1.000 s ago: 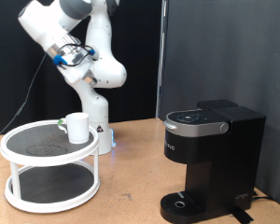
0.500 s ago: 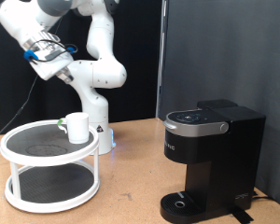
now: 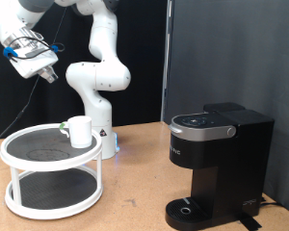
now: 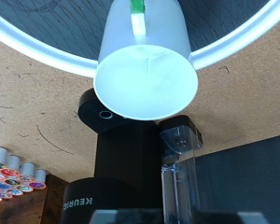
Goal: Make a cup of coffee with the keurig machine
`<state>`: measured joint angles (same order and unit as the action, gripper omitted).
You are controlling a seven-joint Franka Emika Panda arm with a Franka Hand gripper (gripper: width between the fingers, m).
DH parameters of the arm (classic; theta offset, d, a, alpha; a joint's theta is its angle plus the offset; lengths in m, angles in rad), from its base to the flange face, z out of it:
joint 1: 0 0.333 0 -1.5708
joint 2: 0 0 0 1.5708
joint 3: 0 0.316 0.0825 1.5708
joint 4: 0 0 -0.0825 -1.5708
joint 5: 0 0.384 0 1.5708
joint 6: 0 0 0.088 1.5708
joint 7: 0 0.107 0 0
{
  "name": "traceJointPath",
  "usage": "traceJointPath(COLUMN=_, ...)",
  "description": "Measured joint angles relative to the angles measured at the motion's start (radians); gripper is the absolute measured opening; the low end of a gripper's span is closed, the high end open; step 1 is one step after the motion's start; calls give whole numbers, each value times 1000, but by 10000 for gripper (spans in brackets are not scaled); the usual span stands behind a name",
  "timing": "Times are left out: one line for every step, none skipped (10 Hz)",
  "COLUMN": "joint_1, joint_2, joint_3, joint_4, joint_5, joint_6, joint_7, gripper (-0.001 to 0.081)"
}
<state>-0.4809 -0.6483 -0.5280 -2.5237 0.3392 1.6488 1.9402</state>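
Note:
The cup (image 3: 80,131), a small white mug, stands upright on the top tier of a white two-tier round rack (image 3: 19,154), at its right side in the exterior view. The wrist view looks down into it (image 4: 145,79); it is empty. The black keurig machine (image 3: 217,159) stands on the table at the exterior view's right with its lid down; it also shows in the wrist view (image 4: 131,177). My gripper (image 3: 46,73) hangs high at the exterior view's upper left, well above the rack and apart from the cup. The finger tips show at the bottom edge of the wrist view.
A small green tag (image 3: 64,127) sits on the cup's handle and shows in the wrist view (image 4: 136,14). A row of coffee pods (image 4: 14,177) lies on the wooden table (image 3: 135,192). The arm's white base (image 3: 101,135) stands behind the rack.
The arm has swung towards the exterior view's left, carrying the gripper from above the rack's right side to above its middle. The cup and the machine have not moved.

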Motion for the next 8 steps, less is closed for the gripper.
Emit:
traceJointPath(joint_1=0, joint_2=4, joint_3=-1, joint_4=-5, joint_5=0, joint_6=12, joint_7=-6, gripper=0)
traceJointPath(joint_1=0, joint_2=10, joint_3=-1, joint_4=-14, joint_5=-5, joint_6=27, joint_7=-17, gripper=0)
traceJointPath(joint_1=0, joint_2=16, joint_3=1, joint_4=-36, joint_5=-13, joint_6=66, joint_7=-27, gripper=0)
traceJointPath(joint_1=0, joint_2=18, joint_3=3, joint_4=-65, joint_5=-15, joint_6=118, joint_7=-32, gripper=0)
traceJointPath(joint_1=0, joint_2=19, joint_3=5, joint_4=-101, joint_5=-15, joint_6=181, joint_7=-40, gripper=0)
traceJointPath(joint_1=0, joint_2=21, joint_3=5, joint_4=-136, joint_5=-15, joint_6=232, joint_7=-50, gripper=38)
traceJointPath(joint_1=1, joint_2=26, joint_3=5, joint_4=-167, joint_5=-15, joint_6=275, joint_7=-59, gripper=212)
traceJointPath(joint_1=4, joint_2=32, joint_3=5, joint_4=-192, joint_5=-14, joint_6=309, joint_7=-70, gripper=212)
